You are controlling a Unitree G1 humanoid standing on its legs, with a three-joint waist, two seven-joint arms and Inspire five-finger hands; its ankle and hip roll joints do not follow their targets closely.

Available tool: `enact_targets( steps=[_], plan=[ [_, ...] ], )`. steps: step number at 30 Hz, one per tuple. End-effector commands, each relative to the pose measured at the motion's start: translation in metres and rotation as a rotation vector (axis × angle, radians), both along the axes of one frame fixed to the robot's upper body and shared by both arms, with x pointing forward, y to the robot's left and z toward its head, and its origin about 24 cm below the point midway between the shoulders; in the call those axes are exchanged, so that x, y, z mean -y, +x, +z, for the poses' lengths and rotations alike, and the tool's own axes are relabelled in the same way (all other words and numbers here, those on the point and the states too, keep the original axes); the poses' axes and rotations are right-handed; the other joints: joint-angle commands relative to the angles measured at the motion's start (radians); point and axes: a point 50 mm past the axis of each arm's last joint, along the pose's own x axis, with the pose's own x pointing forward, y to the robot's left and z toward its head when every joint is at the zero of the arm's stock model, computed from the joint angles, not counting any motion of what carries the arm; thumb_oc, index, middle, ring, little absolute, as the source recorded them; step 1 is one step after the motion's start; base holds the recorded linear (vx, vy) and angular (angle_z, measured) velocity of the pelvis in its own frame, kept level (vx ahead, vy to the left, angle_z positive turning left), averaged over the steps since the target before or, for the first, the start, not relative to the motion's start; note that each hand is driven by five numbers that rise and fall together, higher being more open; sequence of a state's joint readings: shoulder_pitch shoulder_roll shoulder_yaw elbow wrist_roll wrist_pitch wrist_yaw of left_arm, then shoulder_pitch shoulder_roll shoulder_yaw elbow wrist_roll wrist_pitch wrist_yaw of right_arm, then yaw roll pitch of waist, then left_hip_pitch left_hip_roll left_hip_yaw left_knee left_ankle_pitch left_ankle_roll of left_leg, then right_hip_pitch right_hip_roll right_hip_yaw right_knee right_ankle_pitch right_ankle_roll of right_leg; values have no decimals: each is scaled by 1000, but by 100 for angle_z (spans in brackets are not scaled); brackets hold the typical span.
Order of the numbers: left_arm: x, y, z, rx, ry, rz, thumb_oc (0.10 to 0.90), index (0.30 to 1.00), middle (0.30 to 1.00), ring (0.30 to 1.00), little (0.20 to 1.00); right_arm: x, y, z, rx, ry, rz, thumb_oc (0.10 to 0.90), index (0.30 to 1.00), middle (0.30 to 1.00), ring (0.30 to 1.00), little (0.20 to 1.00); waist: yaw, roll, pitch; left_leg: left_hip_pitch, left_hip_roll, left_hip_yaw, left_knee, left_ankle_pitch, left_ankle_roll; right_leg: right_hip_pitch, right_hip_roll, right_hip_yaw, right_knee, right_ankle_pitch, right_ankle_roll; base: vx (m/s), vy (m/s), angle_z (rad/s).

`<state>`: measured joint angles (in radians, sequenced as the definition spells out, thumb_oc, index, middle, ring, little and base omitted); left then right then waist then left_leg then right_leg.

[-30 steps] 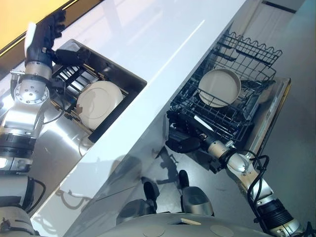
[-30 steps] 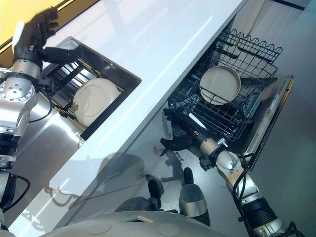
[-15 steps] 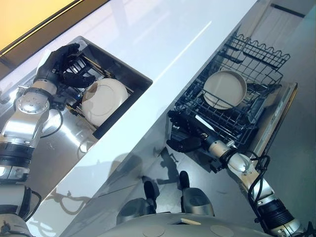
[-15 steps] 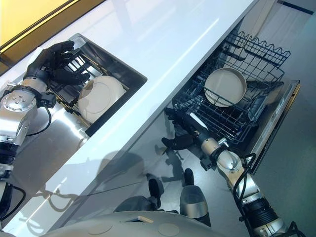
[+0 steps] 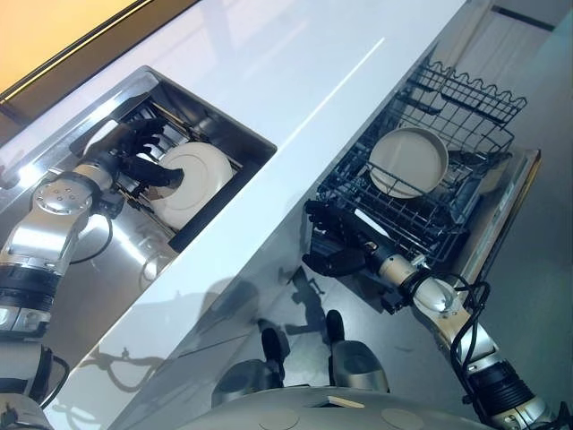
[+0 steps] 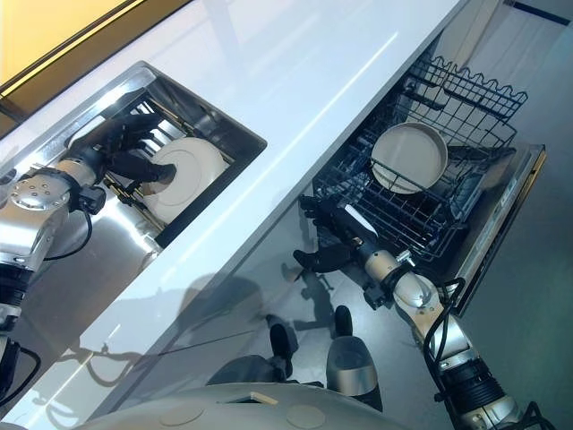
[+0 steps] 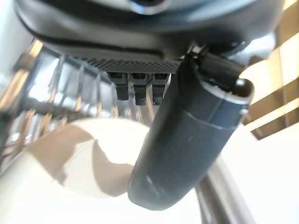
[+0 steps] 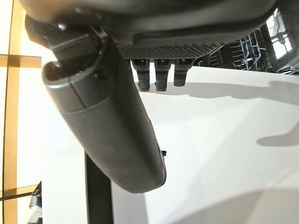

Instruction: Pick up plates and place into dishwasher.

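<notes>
- The left hand (image 5: 136, 154) has come down from above the worktop's back edge into the sink (image 5: 235, 134) within the last second — it now reaches the white plate (image 5: 199, 181) that lies in the sink's wire rack (image 5: 132, 186).
- Its fingers lie spread along the plate's rim and its thumb stretches across the plate's face; in the left wrist view the thumb (image 7: 187, 149) hovers just over the pale surface, so the hand looks apart rather than clamped. I judge that the grasp is about to close, and the lift has not begun.
- The white worktop (image 5: 295, 81) runs bare between the sink and the dishwasher.
- The right hand (image 5: 345, 249) has barely moved; it hangs at the near front corner of the pulled-out dishwasher rack (image 5: 421, 193), fingers relaxed and apart, holding nothing.
- That lower rack carries one beige plate (image 5: 408, 161), leaning in the tines toward its middle — the rest of the rack looks free.
- So one plate is stowed and the sink plate is next; the open tines beside the beige plate seem the likely place for it.
</notes>
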<state>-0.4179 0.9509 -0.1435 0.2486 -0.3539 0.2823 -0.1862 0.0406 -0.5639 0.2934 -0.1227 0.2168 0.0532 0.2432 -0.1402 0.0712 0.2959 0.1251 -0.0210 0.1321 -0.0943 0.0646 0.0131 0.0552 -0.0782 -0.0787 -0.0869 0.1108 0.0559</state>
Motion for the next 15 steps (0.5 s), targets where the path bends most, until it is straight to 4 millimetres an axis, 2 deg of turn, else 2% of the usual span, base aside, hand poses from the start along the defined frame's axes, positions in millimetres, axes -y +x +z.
enact_targets(
  steps=[1, 6, 12, 15],
  plan=[
    [4, 10, 30, 117, 32, -13, 800, 900, 900, 900, 900, -18, 7, 45, 202, 73, 117, 800, 900, 900, 900, 900, -14, 49, -60, -38, -88, 28, 45, -106, 18, -60, 46, 2, 165, -162, 62, 0, 0, 0],
    [4, 13, 21, 73, 82, 6, 800, 900, 900, 900, 900, -15, 9, 50, 218, 53, 121, 800, 900, 900, 900, 900, -32, 60, -31, -52, -89, 36, 41, -96, 17, -81, 50, 15, 177, -163, 62, 10, 13, -1],
    [2, 19, 23, 53, 84, 28, 800, 900, 900, 900, 900, -9, 10, 53, 221, 33, 116, 800, 900, 900, 900, 900, -54, 71, -2, -76, -88, 50, 43, -86, 14, -111, 50, 27, 193, -166, 63, 17, 20, -4],
    [-1, 28, 27, 57, 104, 68, 800, 900, 900, 900, 900, -6, 13, 58, 242, 13, 113, 800, 900, 900, 900, 900, -77, 81, 42, -105, -87, 60, 42, -73, 10, -148, 54, 45, 205, -165, 61, -38, 47, -1]
  ],
)
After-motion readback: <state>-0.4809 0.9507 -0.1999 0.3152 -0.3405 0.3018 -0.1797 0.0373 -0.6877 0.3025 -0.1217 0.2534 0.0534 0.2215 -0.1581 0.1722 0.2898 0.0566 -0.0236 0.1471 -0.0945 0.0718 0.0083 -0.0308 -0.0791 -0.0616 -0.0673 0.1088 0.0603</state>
